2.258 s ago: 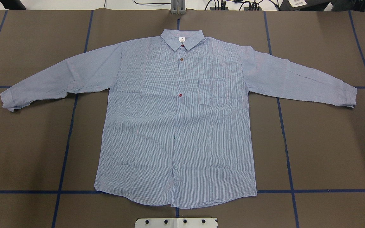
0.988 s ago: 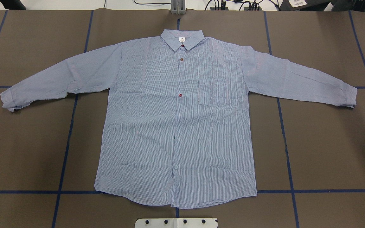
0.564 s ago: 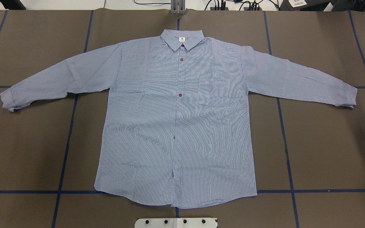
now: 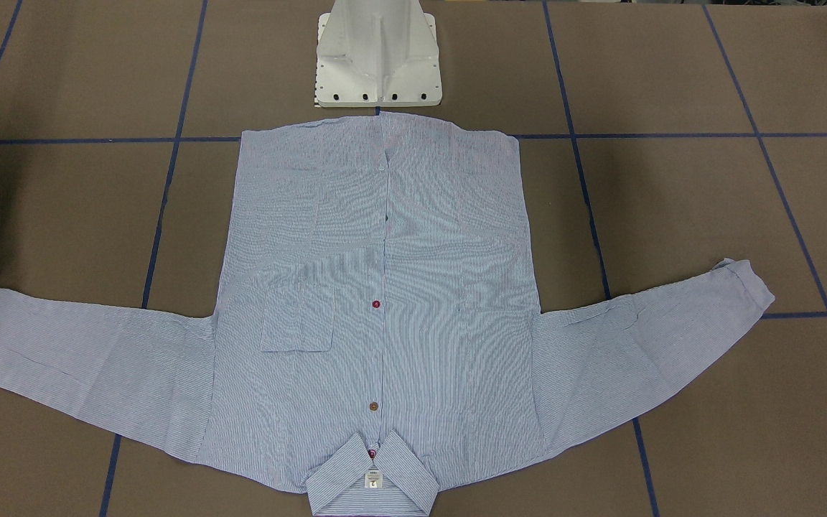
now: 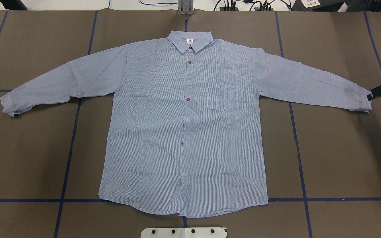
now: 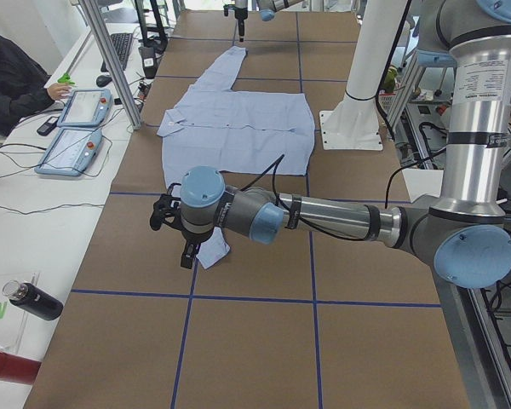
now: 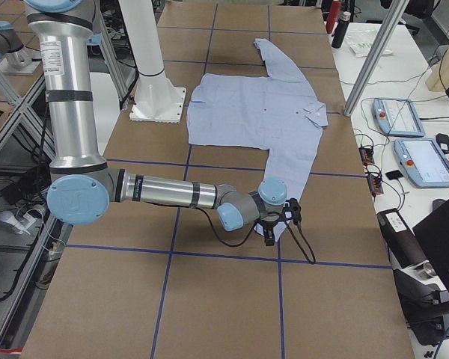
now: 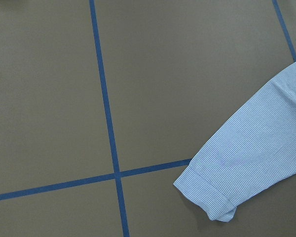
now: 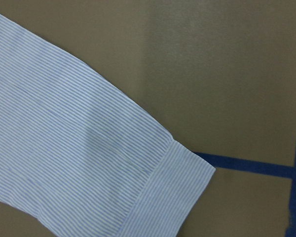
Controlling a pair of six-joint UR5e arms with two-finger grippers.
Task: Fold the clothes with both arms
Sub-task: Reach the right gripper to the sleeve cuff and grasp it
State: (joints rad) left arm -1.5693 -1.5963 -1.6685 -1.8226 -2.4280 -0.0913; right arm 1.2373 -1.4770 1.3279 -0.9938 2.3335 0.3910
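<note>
Black against the brown table [image 5: 342, 158], the right gripper [image 5: 377, 92] hangs at the cuff [image 5: 362, 99] of the sleeve on the robot's right side. Whether its fingers are spread or closed I cannot tell; the cuff itself lies flat. The left gripper [image 6: 179, 234] hangs high, away from the other cuff [image 5: 8, 105], and I cannot judge its opening either. Between them the striped shirt [image 5: 184, 132] lies flat and face up, buttoned, with both sleeves stretched out to the sides. Its collar [image 5: 190, 39] is on the side far from the white pedestal base [image 4: 377, 57], and its hem is near the base.
</note>
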